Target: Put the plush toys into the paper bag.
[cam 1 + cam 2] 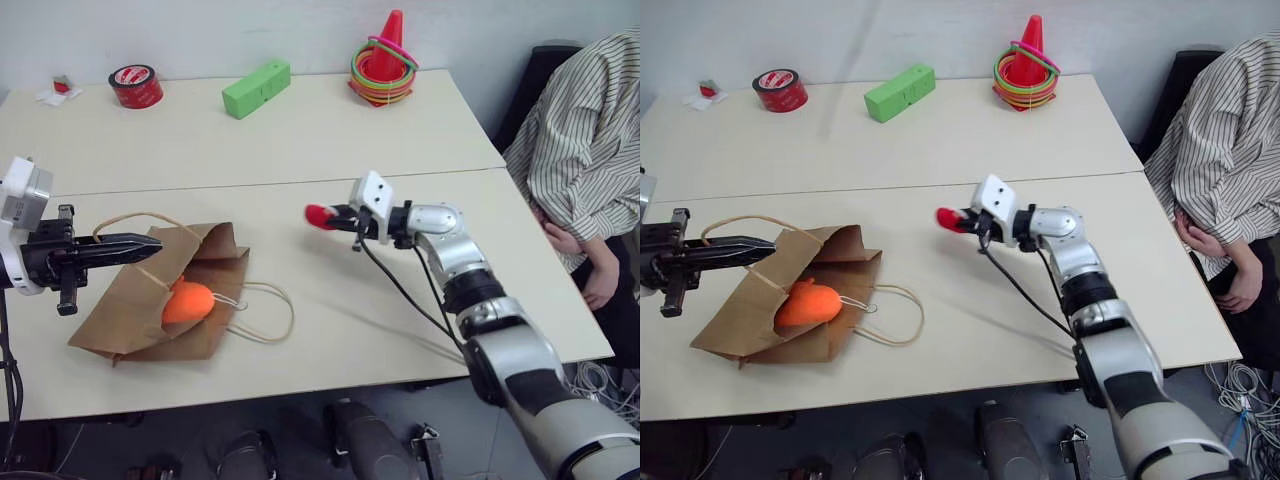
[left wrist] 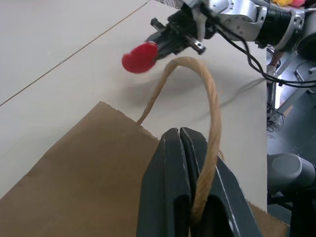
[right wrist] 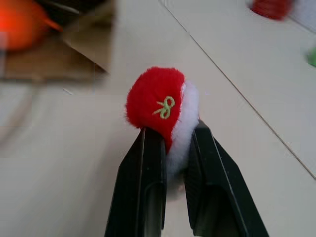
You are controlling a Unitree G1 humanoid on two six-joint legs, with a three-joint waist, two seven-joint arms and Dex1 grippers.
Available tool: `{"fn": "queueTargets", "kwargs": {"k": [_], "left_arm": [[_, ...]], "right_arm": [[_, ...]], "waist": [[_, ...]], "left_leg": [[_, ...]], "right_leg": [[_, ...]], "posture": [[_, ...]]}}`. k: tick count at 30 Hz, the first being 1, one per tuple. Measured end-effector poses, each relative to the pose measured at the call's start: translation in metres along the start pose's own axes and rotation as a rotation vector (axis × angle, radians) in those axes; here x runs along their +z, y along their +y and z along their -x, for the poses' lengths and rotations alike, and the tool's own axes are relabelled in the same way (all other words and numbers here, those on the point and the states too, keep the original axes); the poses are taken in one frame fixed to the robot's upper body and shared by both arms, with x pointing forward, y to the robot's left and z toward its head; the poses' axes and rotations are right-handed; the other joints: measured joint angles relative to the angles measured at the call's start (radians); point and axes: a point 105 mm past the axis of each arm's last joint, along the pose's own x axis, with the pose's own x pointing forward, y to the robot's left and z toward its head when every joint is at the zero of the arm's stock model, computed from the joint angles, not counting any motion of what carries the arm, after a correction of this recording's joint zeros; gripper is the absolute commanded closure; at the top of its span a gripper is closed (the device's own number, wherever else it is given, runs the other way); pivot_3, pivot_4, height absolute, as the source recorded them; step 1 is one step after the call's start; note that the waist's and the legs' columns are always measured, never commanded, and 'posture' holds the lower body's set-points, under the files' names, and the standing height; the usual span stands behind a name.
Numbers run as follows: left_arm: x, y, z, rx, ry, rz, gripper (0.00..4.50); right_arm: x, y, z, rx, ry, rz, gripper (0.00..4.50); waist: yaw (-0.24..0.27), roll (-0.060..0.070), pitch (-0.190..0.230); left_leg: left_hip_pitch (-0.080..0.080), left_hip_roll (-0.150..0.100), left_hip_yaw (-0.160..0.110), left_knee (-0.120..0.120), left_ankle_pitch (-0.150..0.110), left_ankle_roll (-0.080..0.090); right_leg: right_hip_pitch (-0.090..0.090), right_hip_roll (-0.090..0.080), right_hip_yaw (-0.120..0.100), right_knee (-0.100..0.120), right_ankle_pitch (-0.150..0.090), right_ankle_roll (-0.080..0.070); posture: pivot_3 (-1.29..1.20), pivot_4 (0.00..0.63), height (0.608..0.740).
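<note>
The right arm (image 1: 520,370) comes in from the near right and reaches left over the table (image 1: 330,150). Its gripper (image 3: 170,148) pinches the red-and-white toy (image 3: 163,106) between its two black fingers (image 3: 143,192), holding it in the air above the table, a little right of the bag (image 1: 150,300).

The bag lies flat on the near left of the table with its mouth toward the right. The orange toy (image 1: 186,302) sits at the mouth, on the paper, beside the lower cord handle (image 1: 265,315), which trails out to the right on the tabletop.

The left gripper (image 2: 185,190) reaches in from the left over the bag's far edge. Its fingers are pressed together on the upper cord handle (image 2: 210,98), which arches up out of them.

Along the far edge stand a red tape roll (image 1: 136,86), a green block (image 1: 256,88) and an orange cone (image 1: 384,62) with coloured rings. A person in a striped shirt (image 1: 585,140) sits at the right end of the table.
</note>
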Motion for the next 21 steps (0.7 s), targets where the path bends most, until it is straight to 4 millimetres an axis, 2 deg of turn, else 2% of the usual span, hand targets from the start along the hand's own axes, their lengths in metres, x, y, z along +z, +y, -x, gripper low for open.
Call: {"fn": "queueTargets", "kwargs": {"k": [3,5,6,11,14,21], "left_arm": [[0.005,-0.006,-0.001,-0.03,-0.026,0.023,4.5],[0.009,-0.011,-0.004,-0.056,-0.031,0.018,4.5],[0.01,-0.012,-0.004,-0.06,-0.033,0.017,4.5],[0.013,-0.018,-0.007,-0.086,-0.037,0.026,4.5],[0.015,-0.024,-0.011,-0.107,-0.03,0.012,4.5],[0.012,-0.028,-0.013,-0.109,-0.031,0.036,4.5]], "right_arm": [[0.021,0.059,-0.038,0.198,-0.076,-0.055,4.37],[0.034,0.083,-0.062,0.272,-0.097,-0.069,4.37],[0.038,0.087,-0.069,0.28,-0.096,-0.054,4.37],[0.051,0.08,-0.109,0.183,-0.11,-0.07,4.37],[0.053,0.076,-0.131,0.133,-0.1,-0.061,4.37],[-0.003,0.061,-0.138,-0.003,0.067,-0.077,4.37]], "waist": [[0.0,-0.001,-0.001],[0.0,-0.001,-0.001],[0.001,-0.001,-0.001],[0.005,-0.006,-0.003],[0.001,-0.007,-0.004],[-0.008,-0.007,-0.004]], "left_leg": [[0.0,0.0,0.0,0.001,0.0,0.0],[0.0,-0.001,0.0,0.002,0.0,0.0],[0.0,-0.001,0.0,0.003,0.0,0.0],[0.0,-0.002,0.0,0.002,0.0,0.0],[0.0,-0.002,0.0,0.001,0.0,0.0],[0.0,-0.001,0.0,0.001,0.0,0.0]], "right_leg": [[0.0,0.0,0.0,0.002,0.0,-0.001],[-0.001,-0.001,0.0,0.003,-0.001,-0.001],[-0.001,-0.001,-0.001,0.003,-0.001,-0.001],[-0.001,-0.002,-0.001,0.003,-0.001,-0.002],[-0.001,-0.002,-0.002,0.002,-0.001,-0.003],[-0.001,-0.002,-0.001,0.002,-0.002,-0.003]], "posture": [[0.0,0.15,0.74],[0.0,0.15,0.74],[0.0,0.15,0.74],[0.0,0.15,0.74],[0.0,0.15,0.74],[0.0,0.15,0.74]]}}
